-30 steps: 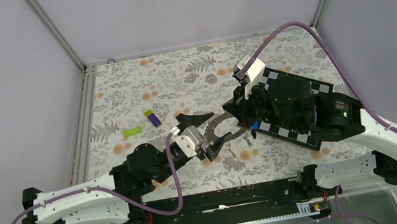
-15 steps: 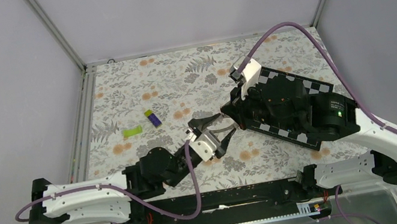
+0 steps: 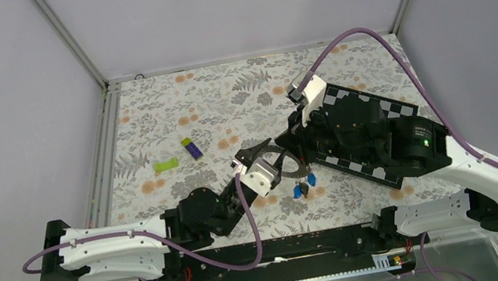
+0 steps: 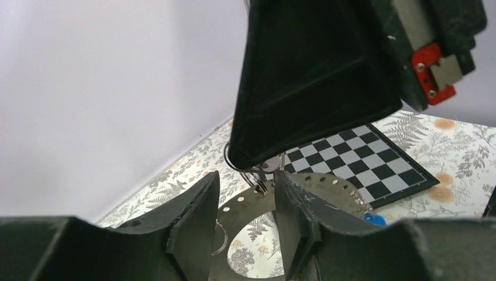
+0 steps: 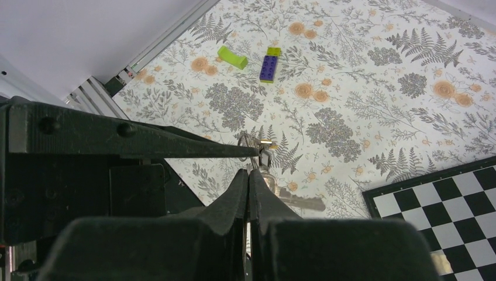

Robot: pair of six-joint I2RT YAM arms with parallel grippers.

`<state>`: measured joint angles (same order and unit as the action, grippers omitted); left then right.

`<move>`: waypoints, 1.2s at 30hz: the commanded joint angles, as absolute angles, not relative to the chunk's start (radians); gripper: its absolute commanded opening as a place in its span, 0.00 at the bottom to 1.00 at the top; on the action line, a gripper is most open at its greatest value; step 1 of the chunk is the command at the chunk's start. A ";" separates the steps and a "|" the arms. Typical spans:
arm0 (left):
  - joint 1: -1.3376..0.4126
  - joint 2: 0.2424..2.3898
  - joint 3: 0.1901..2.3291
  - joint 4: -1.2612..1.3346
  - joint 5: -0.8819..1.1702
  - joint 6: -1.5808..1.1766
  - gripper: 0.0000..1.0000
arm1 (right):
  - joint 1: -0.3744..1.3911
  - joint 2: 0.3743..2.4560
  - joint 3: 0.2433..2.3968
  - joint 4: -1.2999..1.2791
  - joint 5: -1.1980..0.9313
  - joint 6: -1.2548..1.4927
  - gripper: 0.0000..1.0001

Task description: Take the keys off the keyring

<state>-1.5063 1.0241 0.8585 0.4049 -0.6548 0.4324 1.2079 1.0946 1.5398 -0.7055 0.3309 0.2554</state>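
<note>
The keyring (image 4: pixel 336 190), a flat grey ring with small holes, hangs tilted above the table. My right gripper (image 5: pixel 248 172) is shut on its upper rim, by some small wire rings (image 4: pixel 252 174). My left gripper (image 4: pixel 247 175) is open, its fingers (image 4: pixel 193 228) standing on either side of the ring's band with a gap between them. From the top view, the left gripper (image 3: pixel 273 159) meets the right gripper (image 3: pixel 284 141) at mid-table. Blue-headed keys (image 3: pixel 302 186) dangle below the ring. A silver key (image 5: pixel 301 203) sticks out beside my right fingertips.
A black-and-white checkerboard (image 3: pixel 397 109) lies under the right arm. A purple-and-green block (image 3: pixel 191 148) and a green block (image 3: pixel 165 165) lie on the floral tablecloth to the left. An aluminium rail (image 3: pixel 103 146) borders the left edge.
The left arm has reached right to the keyring and its jaws have narrowed around it. The ring is still held up off the table, and the blue keys now hang below it.
</note>
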 commanded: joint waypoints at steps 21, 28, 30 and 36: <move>-1.513 1.011 0.874 0.487 -0.712 0.439 0.17 | 1.207 1.045 1.581 -0.641 0.294 0.271 0.00; -1.513 0.958 0.874 0.406 -0.631 0.402 0.00 | 1.206 1.018 1.559 -0.632 0.281 0.184 0.00; -1.513 0.937 0.877 0.368 -0.594 0.395 0.00 | 1.206 1.006 1.550 -0.627 0.274 0.167 0.00; -1.513 0.892 0.910 0.231 -0.477 0.381 0.00 | 1.206 0.976 1.542 -0.638 0.248 0.147 0.00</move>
<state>-1.5169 0.9424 0.8585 0.3378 -0.5304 0.3985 1.2095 1.0374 1.5295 -0.6872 0.2222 0.1944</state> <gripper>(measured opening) 0.039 0.021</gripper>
